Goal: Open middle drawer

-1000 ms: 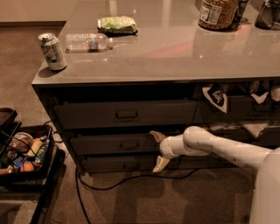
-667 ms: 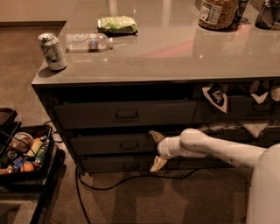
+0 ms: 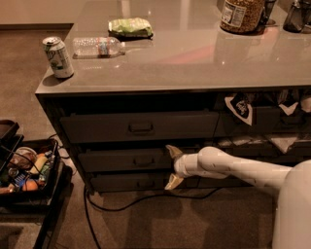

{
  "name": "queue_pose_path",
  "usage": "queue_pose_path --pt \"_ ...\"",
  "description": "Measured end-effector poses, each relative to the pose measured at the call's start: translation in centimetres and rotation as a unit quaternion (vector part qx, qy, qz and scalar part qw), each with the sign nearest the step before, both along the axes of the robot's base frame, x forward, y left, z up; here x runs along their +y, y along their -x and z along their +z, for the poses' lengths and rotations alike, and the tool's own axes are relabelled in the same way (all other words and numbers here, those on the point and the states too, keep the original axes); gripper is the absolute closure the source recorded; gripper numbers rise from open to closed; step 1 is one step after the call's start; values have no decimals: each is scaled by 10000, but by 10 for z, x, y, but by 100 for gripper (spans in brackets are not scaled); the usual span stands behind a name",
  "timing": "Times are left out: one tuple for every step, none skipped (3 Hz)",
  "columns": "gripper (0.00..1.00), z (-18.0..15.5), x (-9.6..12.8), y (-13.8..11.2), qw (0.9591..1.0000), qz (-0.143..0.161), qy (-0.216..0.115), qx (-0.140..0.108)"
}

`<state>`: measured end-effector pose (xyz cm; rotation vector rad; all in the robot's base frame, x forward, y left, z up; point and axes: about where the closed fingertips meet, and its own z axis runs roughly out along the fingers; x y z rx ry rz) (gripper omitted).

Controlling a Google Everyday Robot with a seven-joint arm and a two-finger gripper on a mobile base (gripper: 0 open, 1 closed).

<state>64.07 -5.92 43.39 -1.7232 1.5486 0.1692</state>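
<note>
The middle drawer (image 3: 121,160) is a wide dark grey front under the counter, with a small loop handle (image 3: 144,161) at its centre. It lies between a taller top drawer (image 3: 138,127) and a slimmer bottom drawer (image 3: 131,183). My gripper (image 3: 171,167) is at the end of my white arm (image 3: 233,168), which reaches in from the right. It is close to the middle drawer's front, just right of the handle. Its two tan fingers (image 3: 172,150) are spread apart, one above the other, and hold nothing.
On the counter top (image 3: 194,58) are a soda can (image 3: 57,57), a water bottle (image 3: 97,47), a green bag (image 3: 130,26) and a jar (image 3: 241,14). A black crate of snacks (image 3: 29,170) stands on the floor at left. A cable (image 3: 121,203) lies under the drawers.
My gripper has moved slightly to the left, toward the middle drawer's handle. The drawers have not moved.
</note>
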Motion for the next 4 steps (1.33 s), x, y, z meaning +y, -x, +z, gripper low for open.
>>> queue_pose_path --pt "0 -3 -11 -9 9998 28 172 17" --pt "0 -8 -16 -13 9998 -118 140 -47" --pt "0 -14 -14 -15 9996 -231 -9 -176" --pt "0 -16 -6 -22 9992 -221 -72 -332"
